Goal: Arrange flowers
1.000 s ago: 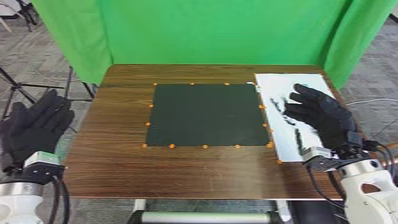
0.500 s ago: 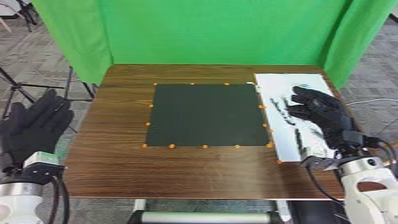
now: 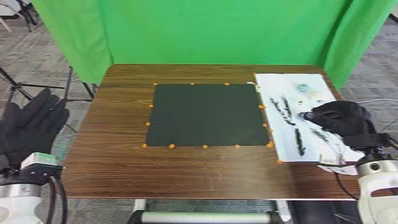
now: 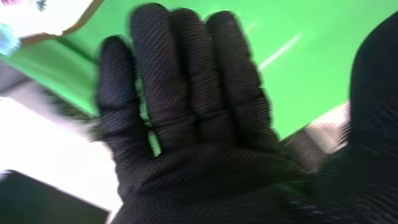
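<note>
In the head view, the right hand (image 3: 339,118) is over the right edge of a white sheet (image 3: 274,82). Long dark stems (image 3: 285,111) lie on that sheet, left of the hand, with another dark stem (image 3: 299,142) nearer the robot. A pale blue-green item (image 3: 304,87) rests toward the sheet's far end. The right hand (image 4: 191,125) has straight fingers in the right wrist view, with nothing held. A light blue item (image 4: 7,40) and a pink item (image 4: 11,2) show beyond it. The left hand (image 3: 32,127) stays open beside the table's left edge.
A dark square mat (image 3: 207,115) lies mid-table, with small orange markers (image 3: 172,146) around its border. The brown wooden table (image 3: 115,160) extends around it. A green curtain (image 3: 213,32) hangs behind the far edge.
My right hand has moved right and slightly nearer the robot and has turned, uncovering more of the white sheet and the items on it. The left hand has stayed almost still.
</note>
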Tool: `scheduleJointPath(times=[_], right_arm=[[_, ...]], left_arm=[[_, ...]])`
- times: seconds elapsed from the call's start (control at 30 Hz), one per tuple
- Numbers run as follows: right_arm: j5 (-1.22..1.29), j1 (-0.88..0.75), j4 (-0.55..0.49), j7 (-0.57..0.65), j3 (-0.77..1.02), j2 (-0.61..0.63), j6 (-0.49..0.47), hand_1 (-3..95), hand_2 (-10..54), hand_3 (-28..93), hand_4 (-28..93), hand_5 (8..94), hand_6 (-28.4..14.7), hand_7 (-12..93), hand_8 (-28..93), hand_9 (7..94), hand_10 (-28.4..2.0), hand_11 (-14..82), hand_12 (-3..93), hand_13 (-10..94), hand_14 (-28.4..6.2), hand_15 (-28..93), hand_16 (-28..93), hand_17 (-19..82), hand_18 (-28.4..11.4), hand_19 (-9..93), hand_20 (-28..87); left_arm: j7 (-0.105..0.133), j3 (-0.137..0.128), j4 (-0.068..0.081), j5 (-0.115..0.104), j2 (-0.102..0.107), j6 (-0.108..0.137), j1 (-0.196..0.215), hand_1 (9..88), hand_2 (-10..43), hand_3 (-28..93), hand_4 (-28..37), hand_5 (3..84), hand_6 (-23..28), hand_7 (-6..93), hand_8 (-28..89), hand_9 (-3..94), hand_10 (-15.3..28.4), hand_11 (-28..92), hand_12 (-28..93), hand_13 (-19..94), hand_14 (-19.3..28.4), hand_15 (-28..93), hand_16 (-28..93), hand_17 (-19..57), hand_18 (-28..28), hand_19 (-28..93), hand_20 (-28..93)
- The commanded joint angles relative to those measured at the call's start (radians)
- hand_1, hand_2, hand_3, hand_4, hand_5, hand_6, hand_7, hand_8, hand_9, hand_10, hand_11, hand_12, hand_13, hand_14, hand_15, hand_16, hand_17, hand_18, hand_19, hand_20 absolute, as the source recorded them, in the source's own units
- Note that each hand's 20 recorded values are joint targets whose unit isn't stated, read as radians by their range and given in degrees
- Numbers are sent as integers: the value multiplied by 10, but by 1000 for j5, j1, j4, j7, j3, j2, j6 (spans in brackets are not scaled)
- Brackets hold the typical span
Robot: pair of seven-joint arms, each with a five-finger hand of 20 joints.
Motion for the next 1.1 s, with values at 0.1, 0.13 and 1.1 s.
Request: scheduleJointPath(times=[0.1, 0.13, 1.1], right_arm=[[-522, 114, 2, 337, -159, 112, -216, 316, -95, 335, -235, 604, -34, 410, -141, 671, -155, 413, 309, 616, -143, 649, 312, 478, -172, 914, 320], [-549, 129, 7, 369, -179, 124, -222, 313, -95, 360, -244, 607, -34, 421, -141, 673, -153, 422, 315, 618, -144, 658, 319, 482, -171, 922, 320], [-284, 375, 178, 506, -339, 125, -704, 266, -89, 563, -274, 699, -27, 404, -124, 753, -151, 439, 339, 674, -149, 710, 386, 511, -178, 932, 469]], left_arm=[[19, 10, 6, -5, 12, -22, 11, 290, 101, 692, -283, 382, 82, 137, -97, 306, 147, 194, 68, 190, 127, 289, -118, -48, 94, 282, 43], [13, 9, 5, 0, 9, -21, 14, 291, 100, 692, -283, 380, 81, 136, -97, 302, 145, 193, 68, 190, 127, 288, -118, -48, 94, 281, 44], [6, 40, 5, -4, 7, -14, 16, 290, 93, 695, -283, 355, 81, 149, -97, 271, 141, 187, 86, 189, 123, 283, -108, -46, 94, 265, 54]])
